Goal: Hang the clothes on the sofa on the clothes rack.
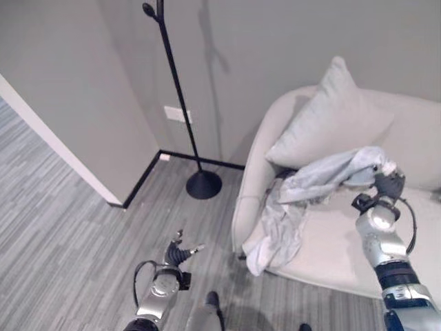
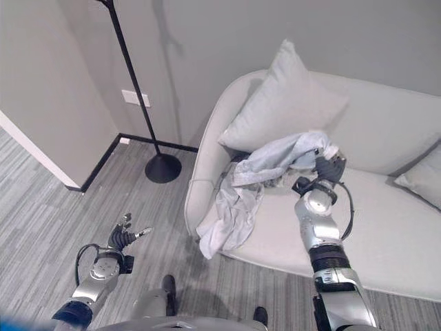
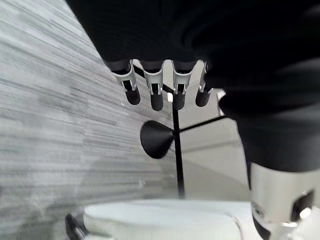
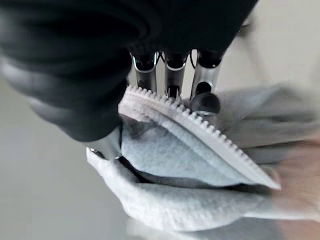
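Clothes (image 2: 248, 179) on pale sofa (image 2: 386, 227), right hand (image 2: 324, 171) fingers clamped on them, grey plank floor (image 1: 62, 227), left hand (image 2: 122, 238) fingers apart

Even soft indoor light; faint wall shadows; wrist views blurred.

My arms are silver-grey, built of rounded metal segments, with a black band near my right elbow. A dark ribbed cover wraps each wrist and the back of my left hand (image 1: 180, 252) and my right hand (image 2: 329, 167). My fingers (image 3: 155, 86) are silver with dark rounded tips and slotted metal links. The thumb housing is pale silver metal with dark openings.
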Motion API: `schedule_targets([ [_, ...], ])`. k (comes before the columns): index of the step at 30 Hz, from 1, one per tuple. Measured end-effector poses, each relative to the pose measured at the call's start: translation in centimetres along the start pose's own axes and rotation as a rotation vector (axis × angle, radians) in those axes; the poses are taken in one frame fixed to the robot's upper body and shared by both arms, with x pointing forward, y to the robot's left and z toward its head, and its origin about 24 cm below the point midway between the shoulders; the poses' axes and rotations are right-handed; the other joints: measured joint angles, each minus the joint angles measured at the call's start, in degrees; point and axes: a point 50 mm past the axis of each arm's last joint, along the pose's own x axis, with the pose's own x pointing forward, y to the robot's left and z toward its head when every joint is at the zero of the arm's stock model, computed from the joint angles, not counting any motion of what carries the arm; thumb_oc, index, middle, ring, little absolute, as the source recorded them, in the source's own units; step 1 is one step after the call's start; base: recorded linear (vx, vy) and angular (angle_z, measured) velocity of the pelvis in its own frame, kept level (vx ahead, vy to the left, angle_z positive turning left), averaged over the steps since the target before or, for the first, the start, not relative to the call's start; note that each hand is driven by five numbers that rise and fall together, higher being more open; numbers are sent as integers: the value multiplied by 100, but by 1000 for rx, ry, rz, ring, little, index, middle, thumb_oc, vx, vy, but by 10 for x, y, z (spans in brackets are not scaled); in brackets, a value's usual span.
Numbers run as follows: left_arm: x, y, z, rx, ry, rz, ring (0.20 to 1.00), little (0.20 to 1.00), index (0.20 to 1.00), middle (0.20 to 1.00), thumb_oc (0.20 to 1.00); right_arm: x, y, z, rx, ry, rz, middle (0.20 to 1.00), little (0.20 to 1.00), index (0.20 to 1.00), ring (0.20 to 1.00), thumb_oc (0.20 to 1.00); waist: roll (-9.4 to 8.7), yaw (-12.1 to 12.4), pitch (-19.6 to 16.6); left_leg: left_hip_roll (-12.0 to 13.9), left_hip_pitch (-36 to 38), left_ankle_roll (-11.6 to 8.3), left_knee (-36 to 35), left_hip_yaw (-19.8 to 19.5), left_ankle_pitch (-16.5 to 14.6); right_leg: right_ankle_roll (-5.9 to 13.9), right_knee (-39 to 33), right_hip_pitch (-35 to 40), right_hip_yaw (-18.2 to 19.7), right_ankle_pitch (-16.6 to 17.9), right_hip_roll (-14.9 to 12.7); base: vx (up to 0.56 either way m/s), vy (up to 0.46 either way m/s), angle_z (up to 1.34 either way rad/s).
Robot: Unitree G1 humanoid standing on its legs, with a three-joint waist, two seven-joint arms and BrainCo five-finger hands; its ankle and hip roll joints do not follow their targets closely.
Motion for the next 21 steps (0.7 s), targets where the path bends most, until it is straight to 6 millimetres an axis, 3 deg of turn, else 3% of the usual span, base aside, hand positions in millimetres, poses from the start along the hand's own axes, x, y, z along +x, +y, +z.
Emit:
schedule_targets([
  [6,-1,-6,12,-7,-51,-33,1000,1000,1000,1000,1000,17,3,49,-53,-185,36,200,200,200,200,200,-2,-75,-84,137,750,-124,-902,10,462,-78,-120,366,-8,-16,214,8,-15,-3],
  [11,1,-16,30,-26,-114,-19,1000,1000,1000,1000,1000,23,21,110,-56,-416,91,200,200,200,200,200,60,-77,-212,269,1249,-189,-1448,118,761,-108,-161,551,77,-31,425,19,-7,-12],
  [21,7,-39,82,-28,-296,-23,1000,1000,1000,1000,1000,36,49,188,-123,-661,106,200,200,200,200,200,-16,-216,-406,320,1503,-217,-1686,119,865,-148,-169,709,73,-51,505,2,-1,0],
])
